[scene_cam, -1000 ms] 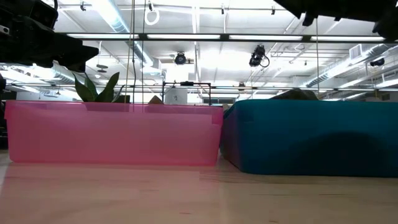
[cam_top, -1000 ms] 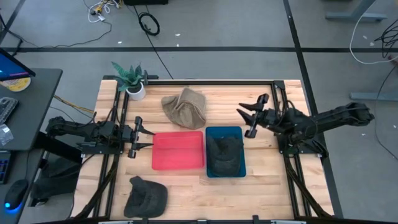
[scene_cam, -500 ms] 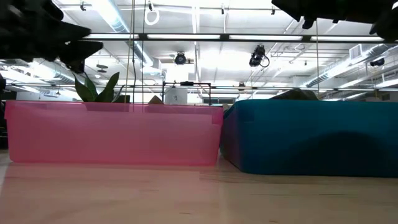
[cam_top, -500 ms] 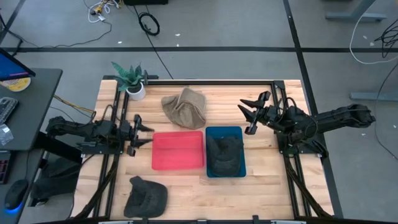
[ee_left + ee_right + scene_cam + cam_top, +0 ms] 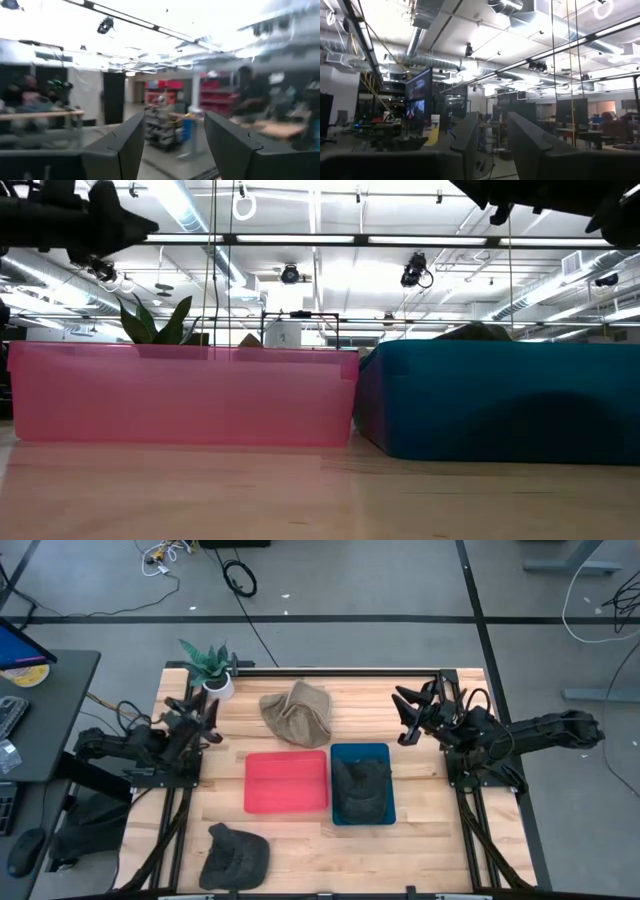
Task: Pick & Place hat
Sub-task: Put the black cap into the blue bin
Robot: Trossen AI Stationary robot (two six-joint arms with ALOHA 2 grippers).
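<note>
High view: the blue bin [image 5: 361, 754] is taken as landmark. A dark hat [image 5: 360, 790] is lying inside it, filling most of it, its long axis seemingly running along the bin's longer side; which way the brim is pointing cannot be told. A tan hat [image 5: 298, 711] is lying crumpled on the table [image 5: 300, 850] beyond the bin's far left corner, no clear long axis. A second dark hat [image 5: 235, 852] is sitting near the table's front edge, well left of the bin, in front of the red bin [image 5: 287, 781] touching the blue one. So one hat is judged placed, two left, the red bin empty. The left gripper [image 5: 203, 710] is being held far left of the bin by the plant [image 5: 208, 664], holding nothing. The right gripper [image 5: 410, 711] is hovering just beyond the bin's far right corner, empty.

Low view: both bins are being seen side by side, a dark hump rising above the blue rim.

Left wrist view: fingers [image 5: 118, 148] are spread apart, nothing between.

Right wrist view: fingers [image 5: 468, 134] are parted, nothing gripped.
</note>
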